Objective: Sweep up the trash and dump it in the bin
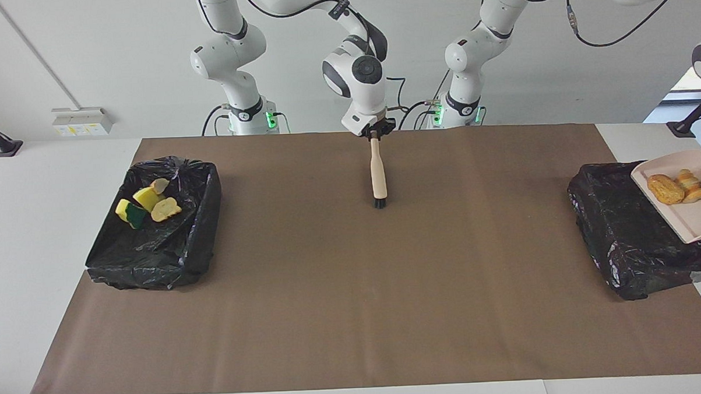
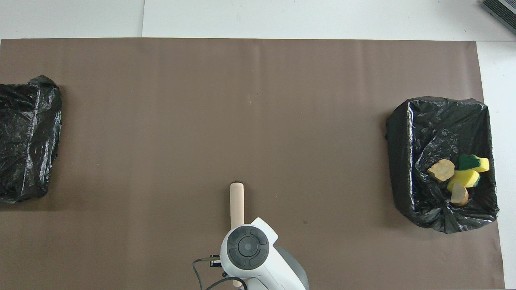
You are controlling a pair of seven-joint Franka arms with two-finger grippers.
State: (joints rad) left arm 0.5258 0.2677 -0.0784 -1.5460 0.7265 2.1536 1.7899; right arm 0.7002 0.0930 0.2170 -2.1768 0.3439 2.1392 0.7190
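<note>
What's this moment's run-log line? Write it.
left gripper: off-frame, dustpan with trash over black bin | right gripper: at brush handle | dump pending
</note>
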